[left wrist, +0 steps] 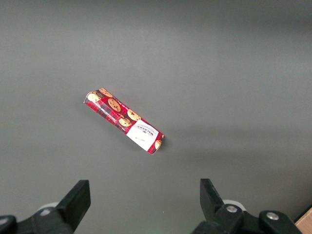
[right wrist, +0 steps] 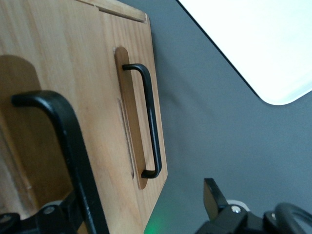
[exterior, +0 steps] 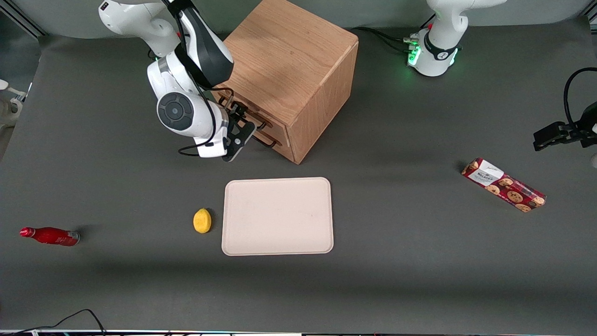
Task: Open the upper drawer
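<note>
The oak cabinet [exterior: 289, 60] stands far from the front camera, its drawer fronts angled toward the working arm's end. The upper drawer [right wrist: 48, 58] looks closed, its front flush with the lower drawer [right wrist: 109, 73]. My right gripper [exterior: 242, 127] is right in front of the drawer fronts at the height of the upper drawer's black wire handle [exterior: 233, 108]. In the right wrist view the gripper [right wrist: 141, 209] is open, and the upper handle [right wrist: 73, 146] runs close along the inside of one finger, unclamped. The lower drawer's handle [right wrist: 151, 122] lies farther down the front.
A beige tray [exterior: 277, 217] lies nearer the front camera than the cabinet and shows in the right wrist view [right wrist: 273, 44]. A yellow lemon [exterior: 202, 220] lies beside it. A red bottle [exterior: 50, 236] lies toward the working arm's end. A cookie box [exterior: 503, 184] lies toward the parked arm's end.
</note>
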Controlling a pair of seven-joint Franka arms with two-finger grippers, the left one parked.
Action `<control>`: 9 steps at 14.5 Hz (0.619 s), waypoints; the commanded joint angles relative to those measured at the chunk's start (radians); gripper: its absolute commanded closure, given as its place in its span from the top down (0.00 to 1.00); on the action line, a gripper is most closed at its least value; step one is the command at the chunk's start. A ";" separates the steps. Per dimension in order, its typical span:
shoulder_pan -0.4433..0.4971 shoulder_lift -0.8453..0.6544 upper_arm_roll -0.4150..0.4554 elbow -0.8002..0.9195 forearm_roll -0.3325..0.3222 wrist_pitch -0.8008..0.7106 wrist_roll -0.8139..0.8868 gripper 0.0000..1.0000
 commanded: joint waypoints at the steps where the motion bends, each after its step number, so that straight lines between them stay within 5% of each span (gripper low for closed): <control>1: 0.001 0.003 -0.004 -0.006 0.030 0.025 -0.052 1.00; 9: -0.048 0.038 -0.041 0.036 0.030 0.031 -0.205 1.00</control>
